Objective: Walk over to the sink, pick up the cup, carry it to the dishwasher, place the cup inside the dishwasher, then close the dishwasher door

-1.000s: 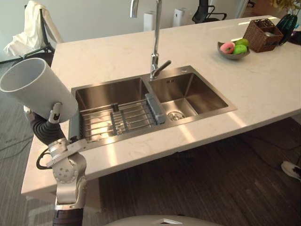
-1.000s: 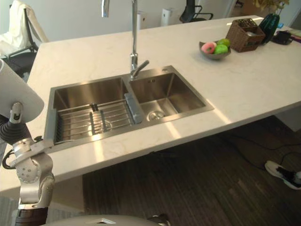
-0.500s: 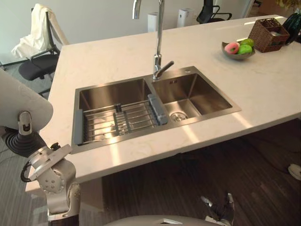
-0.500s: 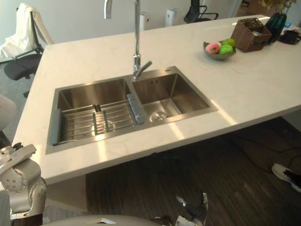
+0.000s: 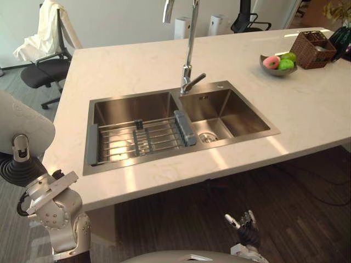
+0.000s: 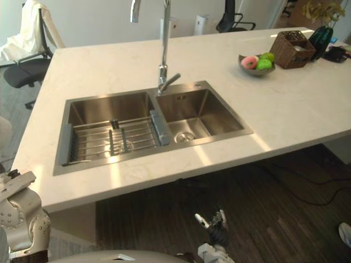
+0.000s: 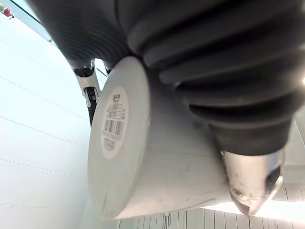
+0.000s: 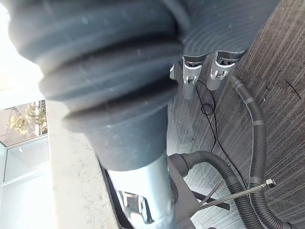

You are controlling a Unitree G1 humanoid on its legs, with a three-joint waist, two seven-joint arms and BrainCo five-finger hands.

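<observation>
1. Up at 9 o'clock in the head views, off the counter's (image 5: 137, 66) corner and well apart from the sink (image 5: 241, 118): white cup (image 5: 27, 120), off any surface.
2. Gripped by the left hand (image 5: 21, 148), with the thumb laid across the cup's side and fingers curled round it. Base with a barcode label (image 7: 112, 121) turned toward the wrist camera.
3. Low at 6 o'clock from the sink, below the counter's edge and over dark floor (image 5: 307, 208): right hand (image 6: 215, 222), fingers loose and fairly straight, holding nothing.
4. Set into the counter at centre: steel sink with two basins side by side.
5. Across the left basin: wire rack (image 5: 137, 139) with grey end pieces.
6. At 12 o'clock of the sink, between the basins: tall faucet (image 5: 189, 60), lever pointing toward 2 o'clock.
7. At 2 o'clock from the sink, on the counter: grey bowl (image 5: 274, 71) with pink and green fruit (image 5: 284, 63).
8. Just beyond the bowl, toward 3 o'clock: brown wicker basket (image 5: 307, 49).
9. At 10 o'clock, past the counter's far corner: office chair (image 5: 49, 68) with a white cloth (image 5: 41, 33) draped over its back.
</observation>
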